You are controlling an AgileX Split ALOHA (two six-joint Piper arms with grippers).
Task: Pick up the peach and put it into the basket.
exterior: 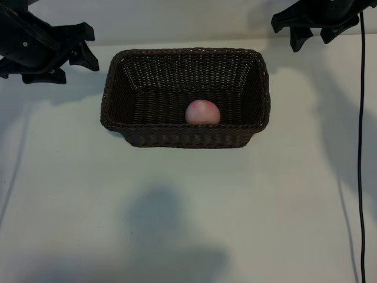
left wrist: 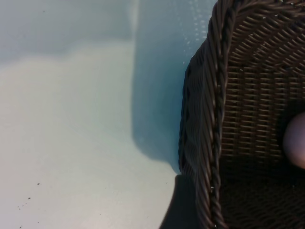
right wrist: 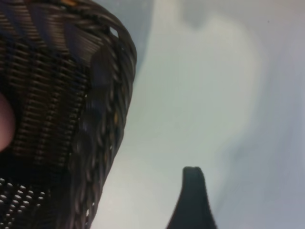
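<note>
The peach (exterior: 202, 112), pale pink with a red blush, lies inside the dark brown wicker basket (exterior: 115, 88), against its near wall a little right of centre. My left gripper (exterior: 88, 46) hangs open and empty at the far left, beside the basket's far left corner and apart from it. My right gripper (exterior: 315, 39) is open and empty at the far right, above and beyond the basket's far right corner. The left wrist view shows the braided rim (left wrist: 214, 119) and a slice of the peach (left wrist: 296, 140). In the right wrist view one fingertip (right wrist: 192, 176) stands beside the basket (right wrist: 109, 95), with the peach (right wrist: 5, 124) at the frame's edge.
A black cable (exterior: 360, 147) runs down the right side of the white table (exterior: 188, 206). Soft shadows lie across the near part of the table.
</note>
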